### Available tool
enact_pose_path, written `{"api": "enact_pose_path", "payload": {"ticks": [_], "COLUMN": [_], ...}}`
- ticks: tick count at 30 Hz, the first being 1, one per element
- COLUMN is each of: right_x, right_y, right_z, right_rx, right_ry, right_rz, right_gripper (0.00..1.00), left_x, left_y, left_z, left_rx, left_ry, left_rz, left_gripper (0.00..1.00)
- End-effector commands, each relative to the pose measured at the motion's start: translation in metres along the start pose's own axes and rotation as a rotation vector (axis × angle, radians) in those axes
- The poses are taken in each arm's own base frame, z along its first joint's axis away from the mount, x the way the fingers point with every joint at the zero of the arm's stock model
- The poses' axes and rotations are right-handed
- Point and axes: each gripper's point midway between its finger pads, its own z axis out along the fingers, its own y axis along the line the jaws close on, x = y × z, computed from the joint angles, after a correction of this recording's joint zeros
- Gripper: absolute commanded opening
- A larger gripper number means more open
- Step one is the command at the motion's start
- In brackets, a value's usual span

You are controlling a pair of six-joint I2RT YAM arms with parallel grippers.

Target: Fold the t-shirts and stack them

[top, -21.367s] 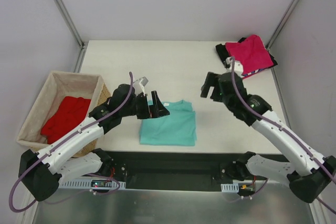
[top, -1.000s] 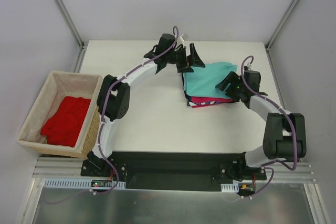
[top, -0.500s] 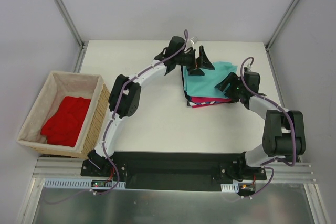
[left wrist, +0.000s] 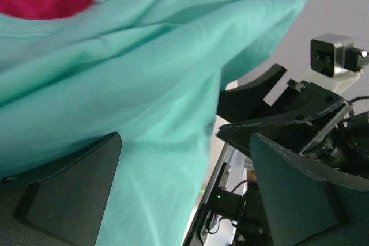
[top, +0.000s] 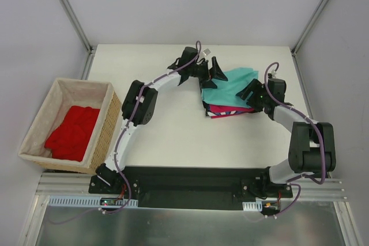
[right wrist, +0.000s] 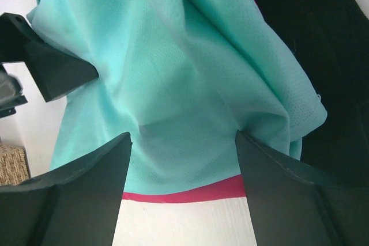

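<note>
The white table [top: 190,142] is looking different from a short while back, though the wicker basket [top: 83,82] at its left is sitting as it was. The bright red t-shirt [top: 72,133] is lying crumpled inside it, untouched. The left arm [top: 164,78] is stretching far across to the far-left corner of the pile. Half a second ago it was reaching out over the cloth, and now it is drawing back to the left. The right arm [top: 285,116] is staying put at the pile's right edge. The teal-green t-shirt [top: 230,87], which was lying folded at the near centre, is now sitting on top of that pile at the far right. It is covering the magenta-pink t-shirt [top: 228,109], whose edge is peeking out on the near side. The left jaws are standing released, their fingers [left wrist: 69,188] spread wide with teal fabric lying loose between them. The right jaws are also gaping, fingers [right wrist: 75,194] on either side of the cloth, pinching nothing. To me the teal shirt is looking delivered but rumpled, probably needing a tidy, and the red one is waiting its turn.
</note>
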Motion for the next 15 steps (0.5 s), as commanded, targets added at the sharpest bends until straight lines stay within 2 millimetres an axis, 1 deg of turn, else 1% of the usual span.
{"api": "enact_pose_path", "payload": {"ticks": [1,2,3,4,6,11,13,15], "right_x": [-0.009,-0.008,-0.008,-0.008,-0.007,-0.004,-0.004,-0.004], "right_y": [0.016,0.016,0.016,0.016,0.016,0.016,0.017,0.018], "right_z": [-0.008,-0.007,-0.007,-0.007,-0.006,-0.004,-0.005,-0.006], "right_rx": [-0.059,-0.061,-0.061,-0.061,-0.060,-0.059,-0.060,-0.064], "right_ry": [-0.029,-0.026,-0.026,-0.026,-0.021,-0.014,-0.015,-0.016], "right_rz": [-0.018,-0.017,-0.018,-0.017,-0.017,-0.021,-0.021,-0.021], "right_gripper": [0.77,0.77,0.77,0.76,0.76,0.76,0.76,0.76], "left_x": [-0.042,-0.044,-0.048,-0.051,-0.058,-0.066,-0.066,-0.068], "left_y": [0.030,0.033,0.031,0.036,0.033,0.038,0.037,0.028], "left_z": [-0.038,-0.041,-0.047,-0.053,-0.062,-0.079,-0.084,-0.090], "left_rx": [-0.070,-0.074,-0.072,-0.078,-0.081,-0.097,-0.102,-0.096], "left_ry": [-0.122,-0.127,-0.135,-0.144,-0.164,-0.186,-0.191,-0.200], "left_rz": [0.006,0.001,0.007,0.004,0.016,0.020,0.027,0.045], "left_gripper": [0.95,0.95,0.95,0.95,0.95,0.95,0.94,0.95]}}
